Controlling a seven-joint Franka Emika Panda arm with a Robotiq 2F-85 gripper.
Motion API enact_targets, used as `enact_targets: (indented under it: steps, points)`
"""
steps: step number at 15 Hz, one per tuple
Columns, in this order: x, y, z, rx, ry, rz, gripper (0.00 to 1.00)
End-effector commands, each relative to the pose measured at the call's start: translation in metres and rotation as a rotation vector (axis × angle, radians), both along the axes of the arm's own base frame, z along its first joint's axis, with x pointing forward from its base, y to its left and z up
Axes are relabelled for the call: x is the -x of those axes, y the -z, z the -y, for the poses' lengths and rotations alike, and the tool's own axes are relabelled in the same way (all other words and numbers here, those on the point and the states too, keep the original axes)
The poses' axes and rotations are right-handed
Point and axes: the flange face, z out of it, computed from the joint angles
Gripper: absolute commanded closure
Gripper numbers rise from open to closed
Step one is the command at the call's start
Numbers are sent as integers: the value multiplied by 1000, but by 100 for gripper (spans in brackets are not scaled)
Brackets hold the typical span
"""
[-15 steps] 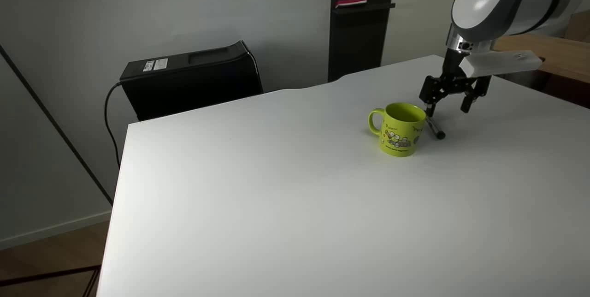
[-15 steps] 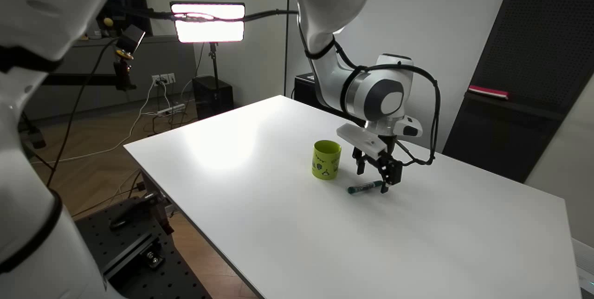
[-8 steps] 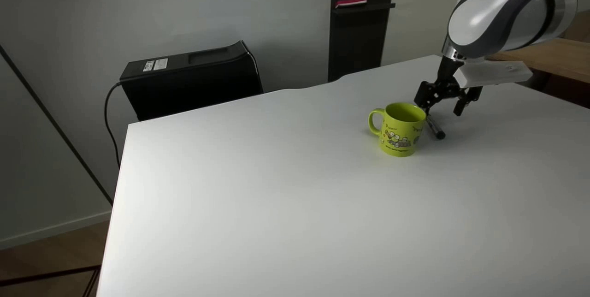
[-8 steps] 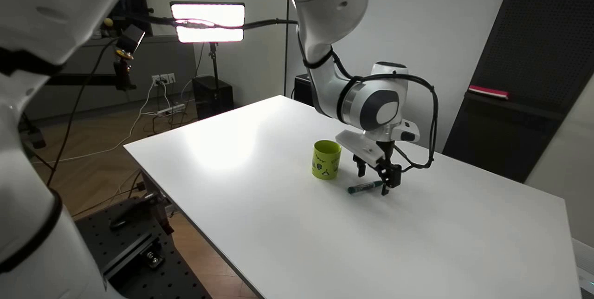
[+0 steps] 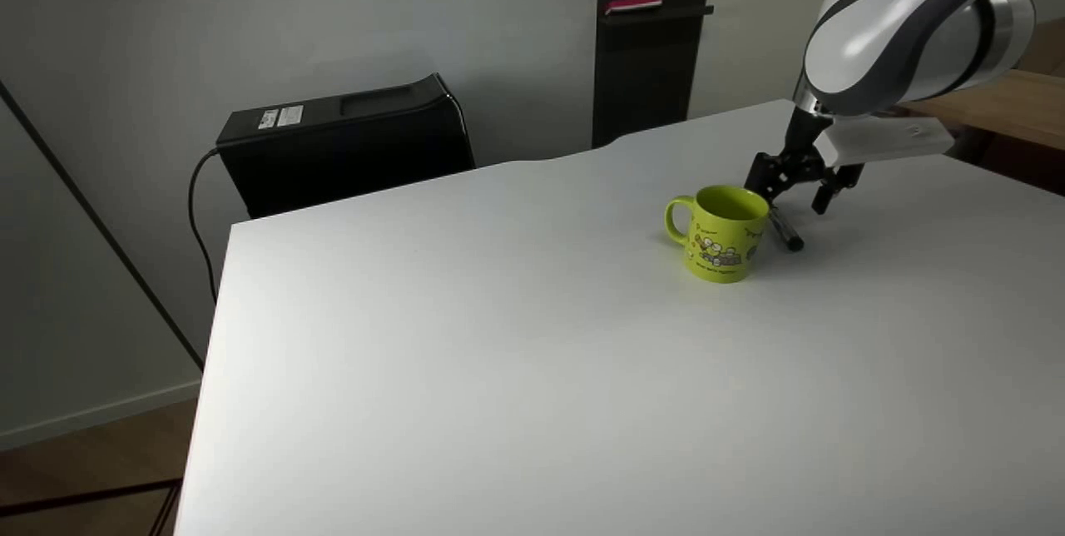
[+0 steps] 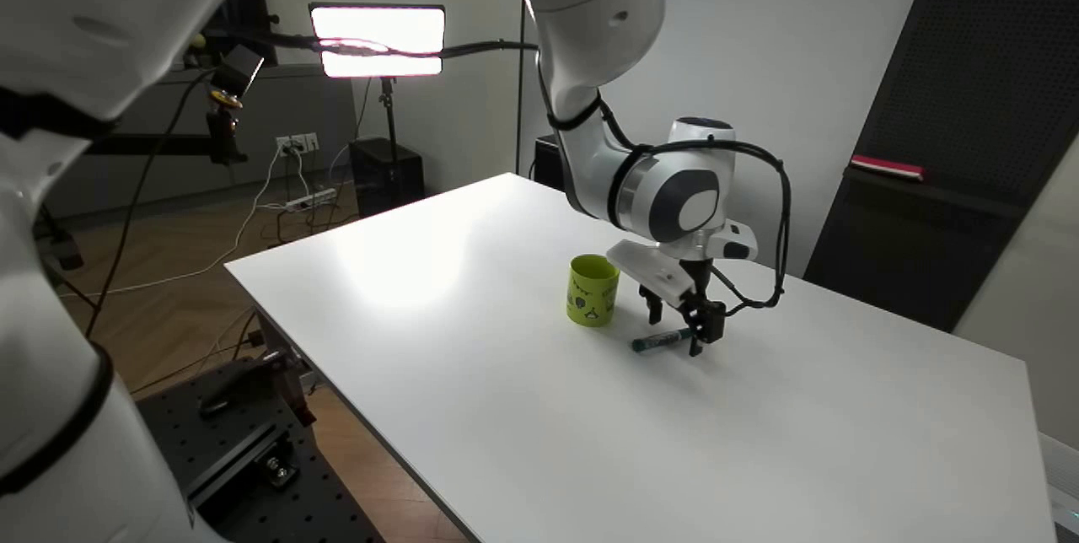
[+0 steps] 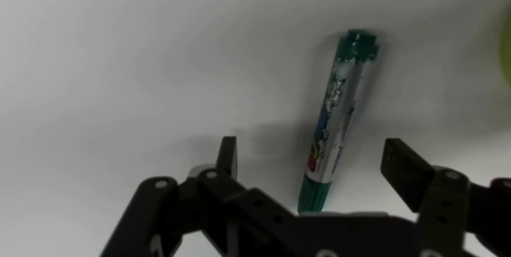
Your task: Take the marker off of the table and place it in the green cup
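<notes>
Here the gripper (image 7: 310, 151) sits low over the white table (image 6: 590, 442), its fingers (image 7: 228, 157) spread well apart. The marker (image 7: 339, 109), green at both ends, lies flat on the table; in the wrist view it shows between the fingers, with a gap on either side. In both exterior views the green cup (image 5: 722, 240) stands upright near the marker; only its edge shows at the right of the wrist view.

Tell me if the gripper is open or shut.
Open. In the wrist view, the gripper has its fingers spread, one each side of the marker, with table showing between each finger and the marker.
</notes>
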Motion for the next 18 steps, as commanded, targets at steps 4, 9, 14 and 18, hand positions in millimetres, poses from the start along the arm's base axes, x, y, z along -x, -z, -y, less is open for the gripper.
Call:
enact_targets:
  steps: [4, 9, 14, 18]
  points:
    - [-5, -2, 1, 7, 23, 6, 58]
    - [-6, -7, 9, -1, 48, -5, 92]
    - [-12, -22, 27, -20, 101, -42, 95]
    - [-20, -38, 31, 10, 107, -48, 95]
